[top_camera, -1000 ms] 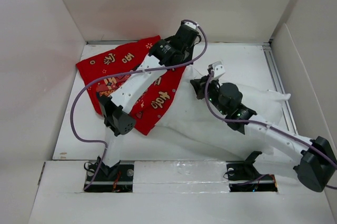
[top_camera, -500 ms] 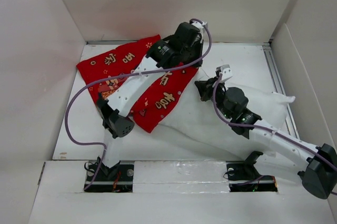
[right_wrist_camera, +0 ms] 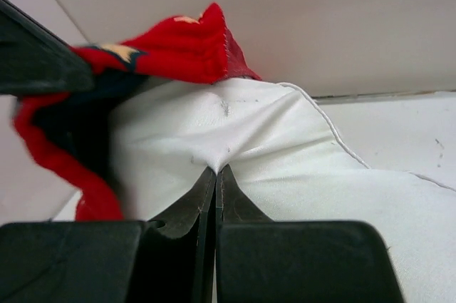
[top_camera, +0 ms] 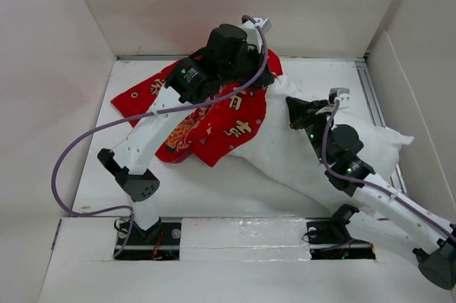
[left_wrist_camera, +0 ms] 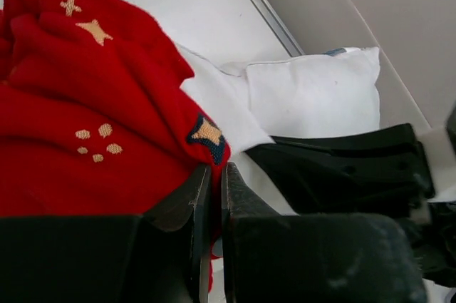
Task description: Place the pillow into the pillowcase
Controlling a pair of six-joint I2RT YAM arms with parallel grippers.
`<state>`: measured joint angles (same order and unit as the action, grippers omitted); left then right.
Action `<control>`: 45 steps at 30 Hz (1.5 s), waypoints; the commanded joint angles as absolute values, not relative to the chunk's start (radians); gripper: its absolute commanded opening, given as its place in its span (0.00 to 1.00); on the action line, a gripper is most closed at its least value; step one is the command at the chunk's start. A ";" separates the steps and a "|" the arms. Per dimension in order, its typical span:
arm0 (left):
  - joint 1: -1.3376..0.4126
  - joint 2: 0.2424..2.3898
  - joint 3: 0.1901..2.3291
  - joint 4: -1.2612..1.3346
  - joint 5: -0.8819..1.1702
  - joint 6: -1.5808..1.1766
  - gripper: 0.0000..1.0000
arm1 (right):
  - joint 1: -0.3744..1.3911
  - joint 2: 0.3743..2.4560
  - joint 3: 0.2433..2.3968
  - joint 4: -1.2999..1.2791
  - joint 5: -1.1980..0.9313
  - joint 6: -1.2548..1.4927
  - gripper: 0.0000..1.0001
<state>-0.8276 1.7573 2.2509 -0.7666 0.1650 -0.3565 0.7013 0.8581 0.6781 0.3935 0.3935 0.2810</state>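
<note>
- Since a second ago: the pillowcase [top_camera: 206, 121] has been hauled to the right and toward the back wall [top_camera: 235, 3]. The left arm's elbow has swung out left, and the right arm has shifted right with the pillow [top_camera: 285, 157].
- Far left: bare table [top_camera: 92, 160] lies between the left wall and the case's left edge — open room there.
- Pillowcase: bunched, printed red face up, left of centre. Its right edge laps over the pillow's upper-left end.
- Left gripper [left_wrist_camera: 216, 175]: jaws together, pinched on the case's hem by a gold star patch. The wrist sits close to the back wall, so there is little room behind it.
- Pillow: lies diagonally from centre to right, mostly outside the case.
- Right gripper [right_wrist_camera: 216, 170]: jaws together, nipping a puckered fold of pillow fabric just beside the raised red edge, with a dark hollow under that edge.
- Far right: the pillow's pointed corner is near the metal rail [top_camera: 372, 103] — whether they touch, cannot tell.
</note>
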 commanded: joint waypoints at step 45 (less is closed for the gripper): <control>-0.785 1.531 1.346 -0.497 -0.058 -0.506 1.00 | 0.677 1.169 0.856 -0.304 0.286 0.298 1.00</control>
